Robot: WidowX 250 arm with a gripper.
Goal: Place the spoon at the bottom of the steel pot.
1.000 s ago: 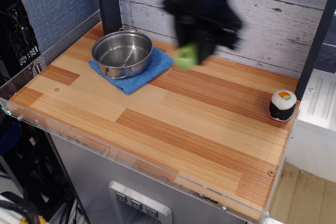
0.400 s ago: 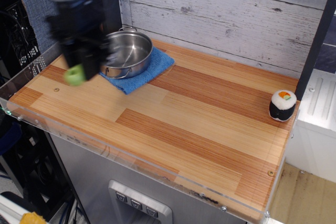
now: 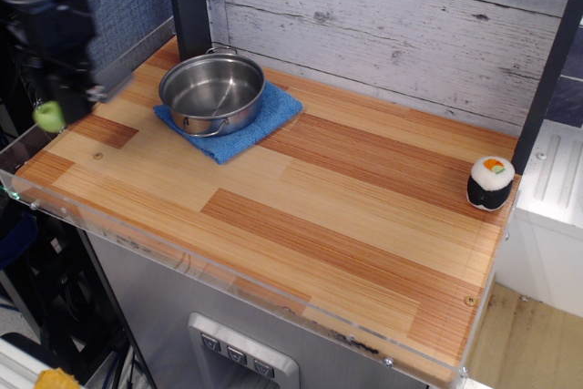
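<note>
The steel pot (image 3: 213, 91) stands empty on a blue cloth (image 3: 230, 121) at the back left of the wooden table. My black gripper (image 3: 53, 96) hangs at the far left edge of the view, left of the pot and over the table's left rim. It is shut on the spoon, of which only the lime-green handle end (image 3: 49, 117) shows below the fingers. The grey head is hidden inside the gripper.
A black-and-white sushi-roll toy (image 3: 490, 182) sits at the right edge of the table. A dark post (image 3: 189, 2) stands just behind the pot. A clear acrylic rim (image 3: 137, 241) runs along the table's front and left edges.
My gripper, carrying the spoon, has swept from right of the pot across it to the far left, past the table's left edge. The pot and cloth have not moved.
</note>
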